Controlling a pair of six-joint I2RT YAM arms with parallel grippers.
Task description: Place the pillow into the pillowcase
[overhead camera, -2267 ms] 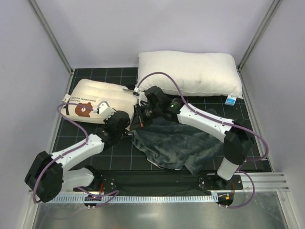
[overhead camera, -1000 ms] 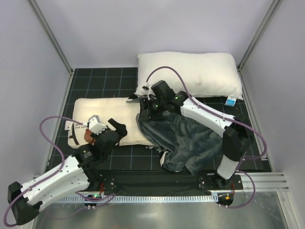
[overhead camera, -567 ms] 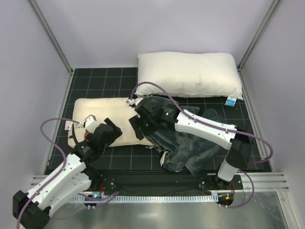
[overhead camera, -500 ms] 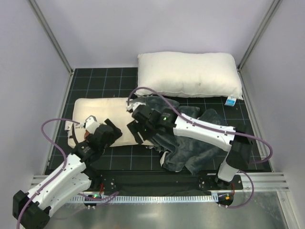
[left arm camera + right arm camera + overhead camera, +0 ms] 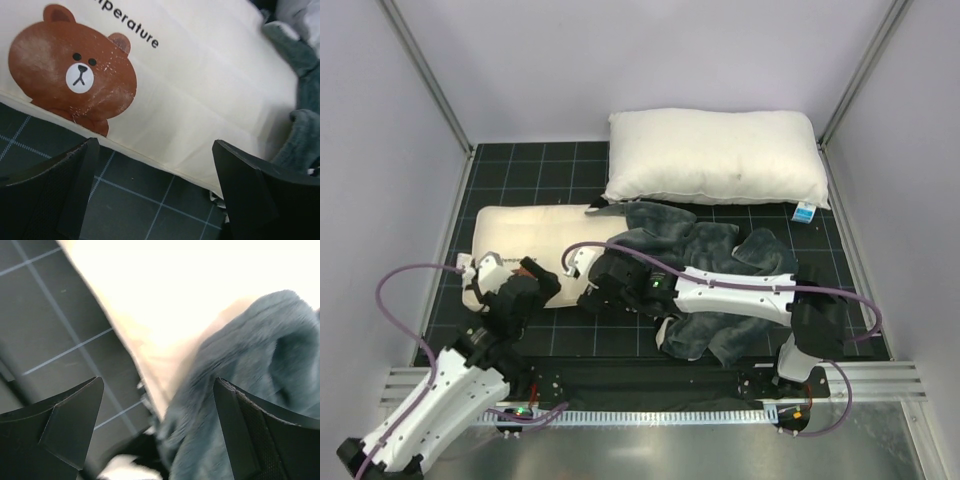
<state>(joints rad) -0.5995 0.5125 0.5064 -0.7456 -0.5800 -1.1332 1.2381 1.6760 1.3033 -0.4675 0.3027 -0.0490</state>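
Desk: one black grid mat, carries everything. Plain white pillow: one, well beyond both grippers. Not ours, so we leave it.

Pillowcase: one, grey side up, bunched under and beyond the right gripper. Its edge overlaps the end of the pillow away from the bear. We can't tell if that end is inside the mouth or just covered.

Pillow: one, flat on the desk, bear print just ahead of the left gripper. Its long axis points at the case, which we read as lined up for sliding in.

Grippers: two, both with fingers spread wide, clamped on nothing. We judge a grasp comes next: left on the bear end, right on the case mouth.

Small blue-and-white item: one, far off the right gripper's outer side, irrelevant.
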